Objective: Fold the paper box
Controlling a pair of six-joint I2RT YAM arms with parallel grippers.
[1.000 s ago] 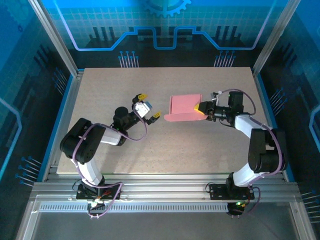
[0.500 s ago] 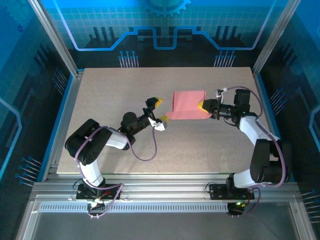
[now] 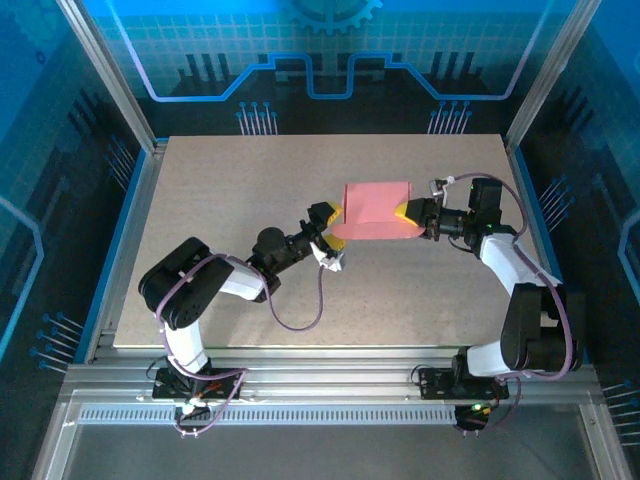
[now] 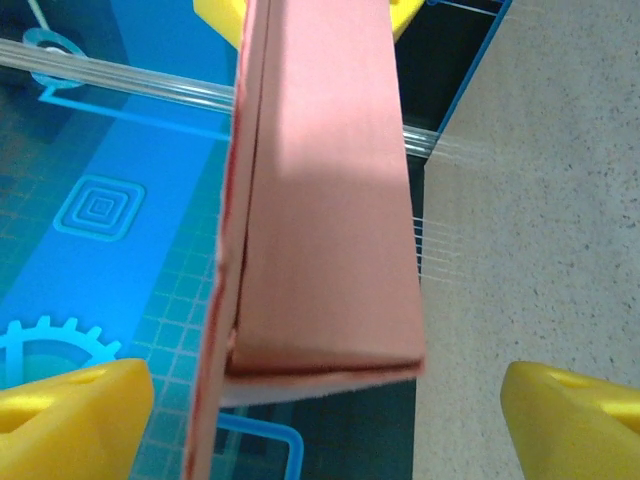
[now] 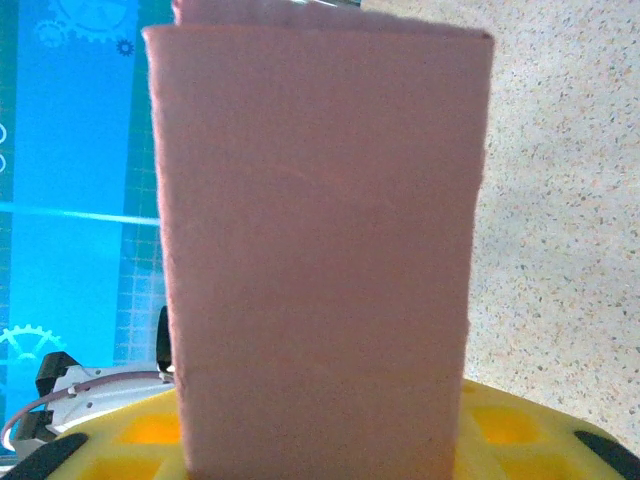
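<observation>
One box (image 3: pixel 376 205), pink, part-folded, sits right of table (image 3: pixel 230 180) centre. Open surface all round it, widest to left and near side. Two grippers. Your right gripper (image 3: pixel 405 213) is clamped on box's right edge. Your left gripper (image 3: pixel 327 236) is spread wide, straddling lower-left corner. Left wrist view shows you box edge-on, layers meeting in V, fingers (image 4: pixel 70 420) either side, narrow gap left, wide gap right. Right wrist view shows you flat face.
</observation>
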